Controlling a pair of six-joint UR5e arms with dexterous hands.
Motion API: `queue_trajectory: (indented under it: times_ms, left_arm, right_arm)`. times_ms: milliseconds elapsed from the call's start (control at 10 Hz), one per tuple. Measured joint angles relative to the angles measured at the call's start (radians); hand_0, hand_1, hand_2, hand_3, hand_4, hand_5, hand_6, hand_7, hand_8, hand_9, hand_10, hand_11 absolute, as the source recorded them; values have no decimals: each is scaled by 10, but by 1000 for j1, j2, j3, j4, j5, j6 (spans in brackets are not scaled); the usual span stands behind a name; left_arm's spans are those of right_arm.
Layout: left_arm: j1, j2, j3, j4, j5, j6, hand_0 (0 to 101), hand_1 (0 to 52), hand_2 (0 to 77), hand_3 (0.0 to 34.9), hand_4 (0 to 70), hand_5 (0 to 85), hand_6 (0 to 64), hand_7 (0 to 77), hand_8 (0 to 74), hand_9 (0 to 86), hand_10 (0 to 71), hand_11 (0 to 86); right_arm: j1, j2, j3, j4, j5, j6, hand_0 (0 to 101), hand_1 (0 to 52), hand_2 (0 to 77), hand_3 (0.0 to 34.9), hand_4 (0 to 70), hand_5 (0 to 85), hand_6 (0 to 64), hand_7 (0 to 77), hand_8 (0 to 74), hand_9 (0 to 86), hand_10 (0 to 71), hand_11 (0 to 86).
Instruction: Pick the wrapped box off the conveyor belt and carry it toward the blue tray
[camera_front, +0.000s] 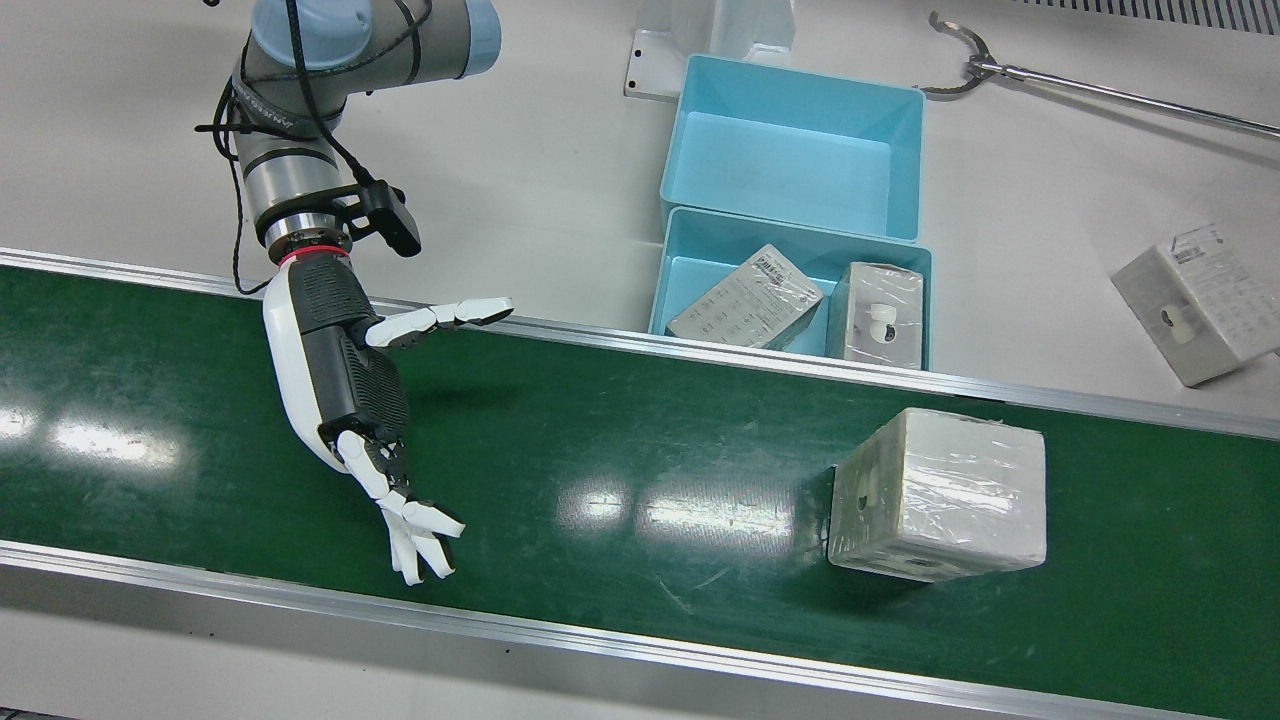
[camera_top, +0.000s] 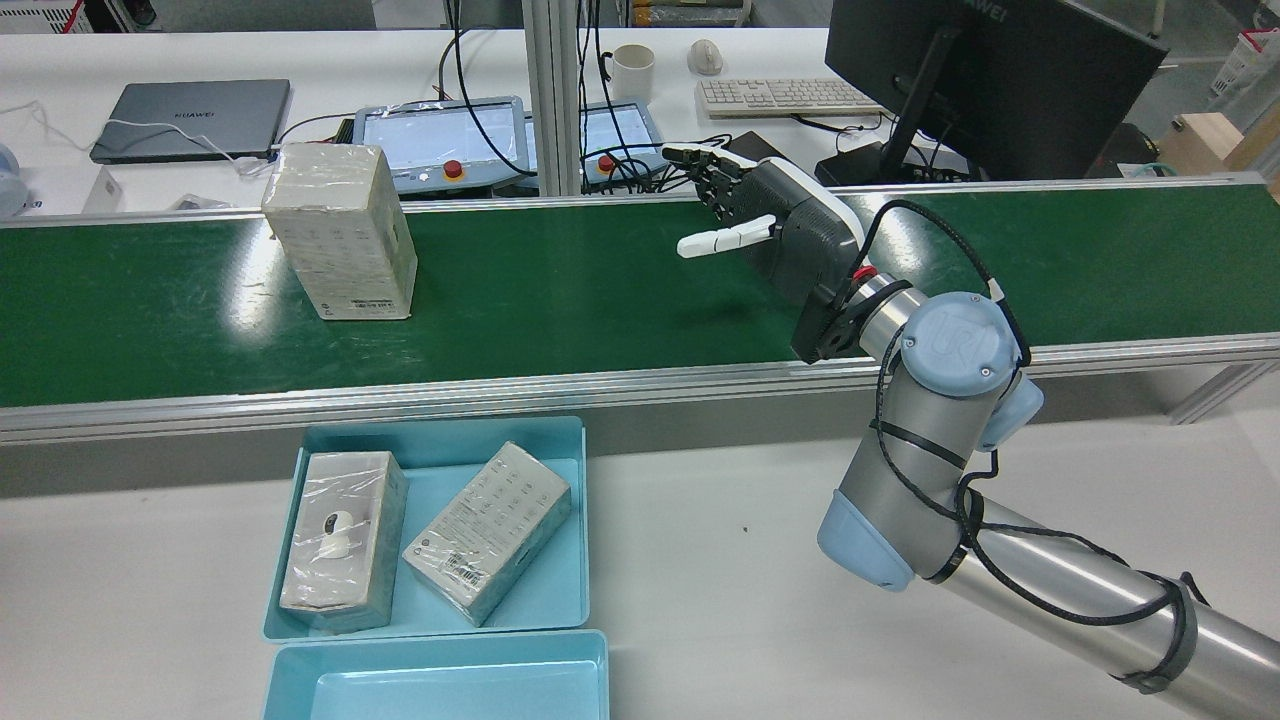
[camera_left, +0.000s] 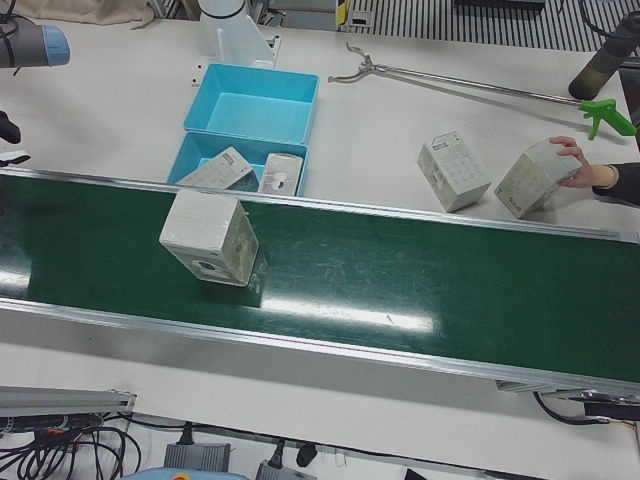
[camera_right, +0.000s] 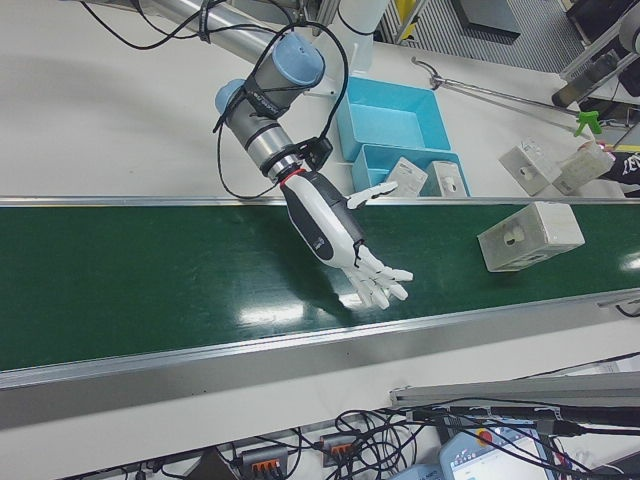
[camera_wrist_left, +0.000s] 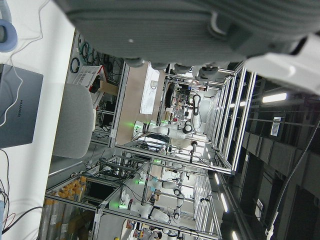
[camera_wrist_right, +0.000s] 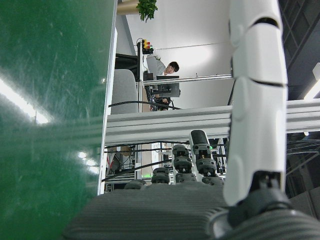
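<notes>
While the right hand (camera_front: 345, 390) hovers with fingers (camera_front: 420, 535) spread and empty, we judge the approach under way. Next, those fingers must reach the wrapped box (camera_front: 938, 495), well apart along the conveyor belt (camera_front: 620, 440).

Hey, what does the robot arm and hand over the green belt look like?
The right arm is silver-grey tubing with pale blue joint caps, one embossed UR, and black cables strapped along it. A red ring marks the wrist, beside a small black camera box. The right hand has a white shell, black ribbed panels, and white fingers with dark joints.
</notes>
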Motion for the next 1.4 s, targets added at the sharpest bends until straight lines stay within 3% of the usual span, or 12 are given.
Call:
queue_trajectory:
  times_ms: [100,1100,1400]
  left_arm:
    - [0,0,0,0,0,0,0,0,5,0,0,11,5,5,5,0,5,5]
    - [0,0,0,0,0,0,0,0,11,0,0,11,5,5,5,5,5,5]
    - [0,0,0,0,0,0,0,0,11,0,0,11,5,5,5,0,5,5]
  right_arm:
    - [1,0,0,0,0,1,483,153,98,0,82,196,27,33,16,49,0,11]
    - [-3,0,-15,0,0,-4,483,153,114,0,98,191,27,33,16,49,0,5]
    - [2,0,-14,1,0,2,481,153,87,0,76,185,16,33,16,49,0,5]
